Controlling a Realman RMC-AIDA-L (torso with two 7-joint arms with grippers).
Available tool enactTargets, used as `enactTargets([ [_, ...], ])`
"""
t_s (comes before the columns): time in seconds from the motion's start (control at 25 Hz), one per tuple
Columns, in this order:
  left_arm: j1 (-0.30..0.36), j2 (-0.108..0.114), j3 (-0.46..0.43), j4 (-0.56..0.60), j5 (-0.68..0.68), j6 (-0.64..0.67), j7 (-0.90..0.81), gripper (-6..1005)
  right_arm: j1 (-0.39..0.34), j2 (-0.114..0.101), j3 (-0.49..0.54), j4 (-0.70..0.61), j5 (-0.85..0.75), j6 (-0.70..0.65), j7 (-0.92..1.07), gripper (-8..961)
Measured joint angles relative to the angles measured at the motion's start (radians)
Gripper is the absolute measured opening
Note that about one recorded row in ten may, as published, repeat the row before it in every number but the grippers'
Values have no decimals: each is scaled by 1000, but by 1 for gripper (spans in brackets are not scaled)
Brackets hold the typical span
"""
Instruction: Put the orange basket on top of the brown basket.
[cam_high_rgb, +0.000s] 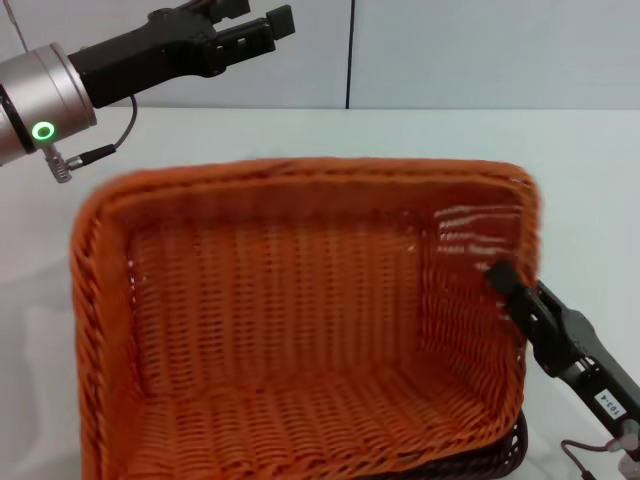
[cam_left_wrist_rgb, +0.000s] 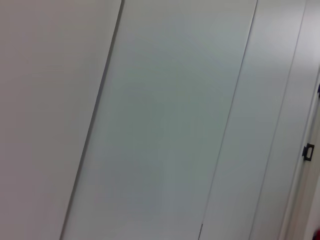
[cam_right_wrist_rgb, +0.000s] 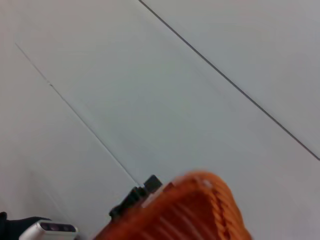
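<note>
Orange basket over brown basket, head view only.

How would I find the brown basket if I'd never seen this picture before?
Start with the big orange basket that fills most of the head view, gripped at its right wall by the right gripper. Look under its bottom right corner: the brown basket peeks out there as a thin sliver. It is woven too, but dark chocolate, not bright orange, and almost wholly hidden.
</note>
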Motion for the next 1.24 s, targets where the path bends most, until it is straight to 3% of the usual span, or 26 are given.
enactTargets([
  [0.24,-2,-3,0,3,0,3,0,842,-6,-3,-3,-5,-1,5,16,315],
  [0.44,-1,-4,-1,3,0,3,0,842,-20,-7,0,-33,-2,-11,36,548],
  [0.64,5,-5,-5,2,0,3,0,842,-46,-8,28,-146,3,-86,98,553],
  [0.8,27,-6,-18,-8,-7,-2,0,842,-66,-13,115,-272,4,-142,175,558],
  [1.04,76,-10,-114,-8,-49,-32,66,842,-48,-14,353,-433,5,-127,192,560],
  [1.08,86,-12,-133,-3,-68,-39,94,842,-23,-14,441,-469,8,-86,163,560],
  [1.24,125,-18,-218,34,-157,-61,184,842,20,-15,550,-482,46,-21,67,560],
])
